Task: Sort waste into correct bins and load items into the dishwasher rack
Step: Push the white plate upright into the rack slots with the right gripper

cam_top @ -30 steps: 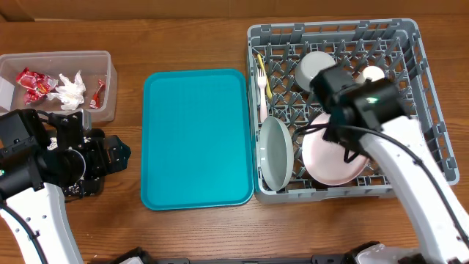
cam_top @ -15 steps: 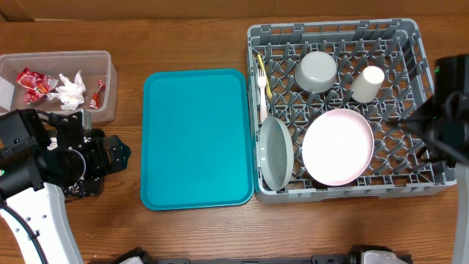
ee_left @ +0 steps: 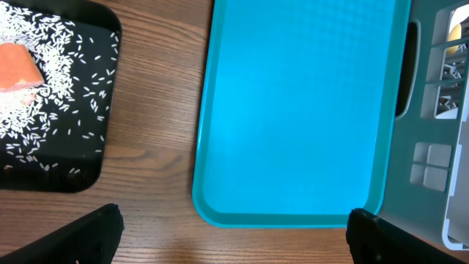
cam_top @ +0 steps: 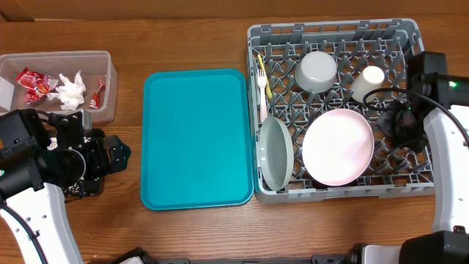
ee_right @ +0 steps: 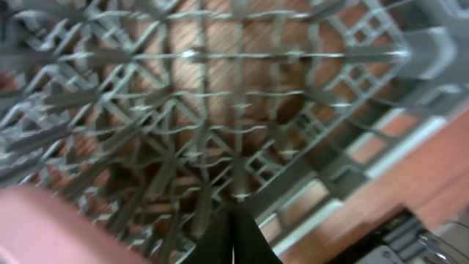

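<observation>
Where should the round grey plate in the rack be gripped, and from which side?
Probably its upper rim, from straight above. The round grey plate stands steeply on edge at the left front of the large grey plastic rack, so only that thin rim is free for fingers to straddle.

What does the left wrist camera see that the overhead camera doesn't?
Only the left wrist camera plainly shows the black tray, with rice grains and an orange cube. Only the overhead camera shows the clear tub with red wrappers and the pinkish plate in the rack. Both show the teal tray on the wooden table.
</observation>
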